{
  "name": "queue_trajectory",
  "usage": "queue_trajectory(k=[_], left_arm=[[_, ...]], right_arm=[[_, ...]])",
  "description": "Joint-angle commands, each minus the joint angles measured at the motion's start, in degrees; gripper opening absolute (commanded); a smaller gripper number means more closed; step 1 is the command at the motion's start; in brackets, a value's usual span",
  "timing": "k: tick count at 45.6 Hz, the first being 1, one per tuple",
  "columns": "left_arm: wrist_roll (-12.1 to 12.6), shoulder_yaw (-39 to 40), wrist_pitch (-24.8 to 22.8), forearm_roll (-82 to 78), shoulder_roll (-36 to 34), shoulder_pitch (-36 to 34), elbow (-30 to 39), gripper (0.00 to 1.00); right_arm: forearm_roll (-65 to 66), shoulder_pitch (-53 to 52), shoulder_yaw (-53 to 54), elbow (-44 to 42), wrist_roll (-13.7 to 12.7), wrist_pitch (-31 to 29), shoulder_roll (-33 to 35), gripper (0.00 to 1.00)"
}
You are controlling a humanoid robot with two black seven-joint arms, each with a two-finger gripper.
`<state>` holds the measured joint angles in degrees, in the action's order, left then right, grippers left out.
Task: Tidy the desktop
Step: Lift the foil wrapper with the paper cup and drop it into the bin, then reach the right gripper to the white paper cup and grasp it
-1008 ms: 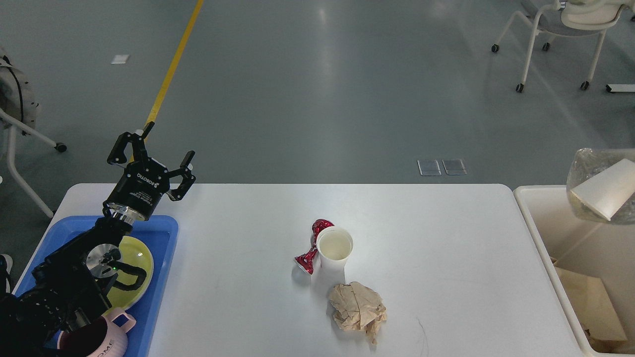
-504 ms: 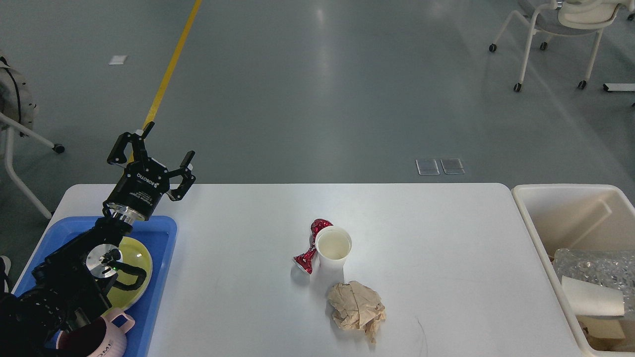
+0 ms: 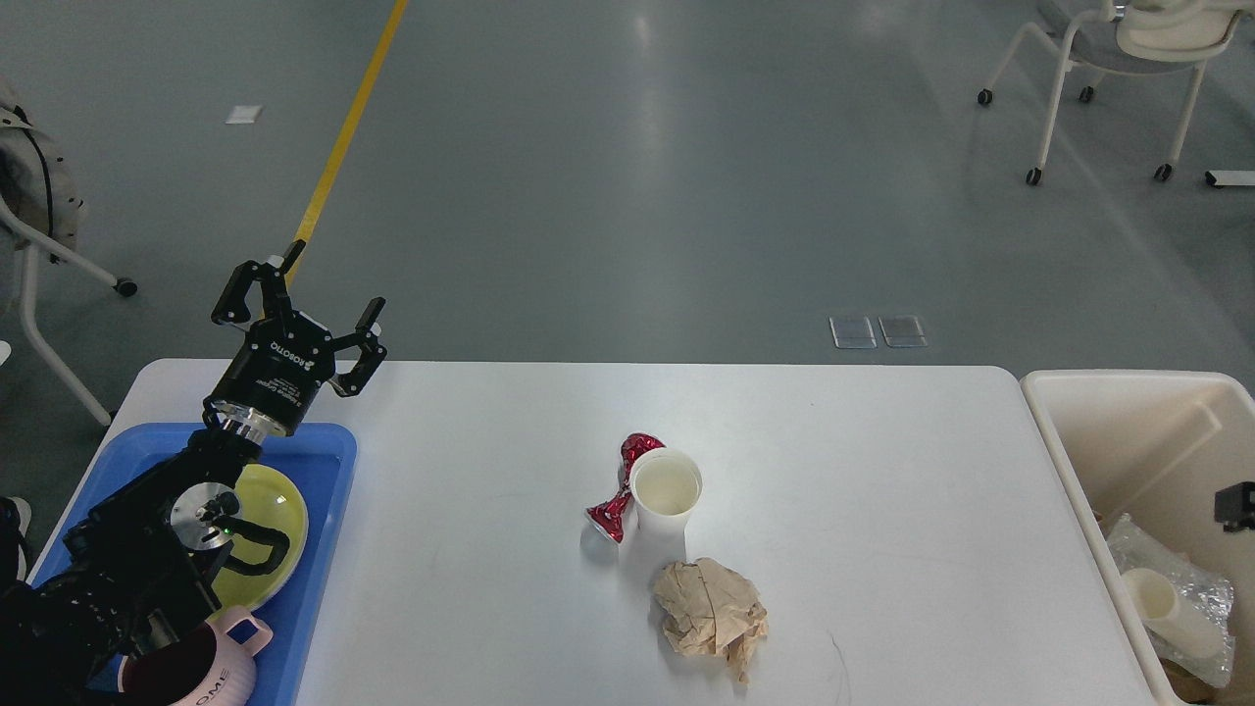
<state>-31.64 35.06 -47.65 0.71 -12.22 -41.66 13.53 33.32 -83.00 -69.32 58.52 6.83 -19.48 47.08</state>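
Observation:
The white desktop (image 3: 882, 471) carries an upright white paper cup (image 3: 665, 490), a twisted red foil wrapper touching the cup's left side, and a crumpled brown paper ball (image 3: 711, 615) just in front of the cup. A faint dark scratch (image 3: 838, 659) marks the desktop near the front. My left gripper (image 3: 316, 287) is open and empty, raised above the desktop's far left corner. A small black part of my right gripper (image 3: 1233, 505) shows at the right edge over the bin; its fingers are hidden.
A blue tray (image 3: 328, 471) at the left holds a yellow-green plate (image 3: 270, 529) and a pink mug (image 3: 211, 667), partly under my left arm. A cream bin (image 3: 1108, 431) at the right holds crinkled clear plastic (image 3: 1201, 598) with a paper cup (image 3: 1162, 603).
The clear plastic with the paper cup, high at the right edge a second ago, has dropped into the cream bin. A black part of my right gripper has appeared. The left arm has not moved.

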Motion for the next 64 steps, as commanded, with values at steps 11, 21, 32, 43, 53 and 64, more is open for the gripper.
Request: queue_trajectory(k=[11,21,32,43,53,64], left_arm=[[0.0,0.0,0.01,0.0,0.01,0.0,0.01,1.0],[0.0,0.0,0.01,0.0,0.01,0.0,0.01,1.0],[0.0,0.0,0.01,0.0,0.01,0.0,0.01,1.0],[0.0,0.0,0.01,0.0,0.01,0.0,0.01,1.0],[0.0,0.0,0.01,0.0,0.01,0.0,0.01,1.0],[0.0,0.0,0.01,0.0,0.01,0.0,0.01,1.0]], right_arm=[[-1.77,-65.88,4.27,28.76,-0.59,-31.93,-7.79,1.0],[-2.29,-65.62,9.73,27.79,-0.76,-33.87,-8.58,1.0],[-2.91,-54.74,10.96,27.0,-1.11,-21.85,-14.99,1.0],[-23.45,-32.77,12.98,16.2,-4.54,-3.74,-35.02,1.0],[-28.57,-9.83,14.21,-3.13,-6.21,-0.56,-50.85,1.0],[-28.49,1.44,14.74,-11.67,-6.21,2.25,-54.28,1.0]])
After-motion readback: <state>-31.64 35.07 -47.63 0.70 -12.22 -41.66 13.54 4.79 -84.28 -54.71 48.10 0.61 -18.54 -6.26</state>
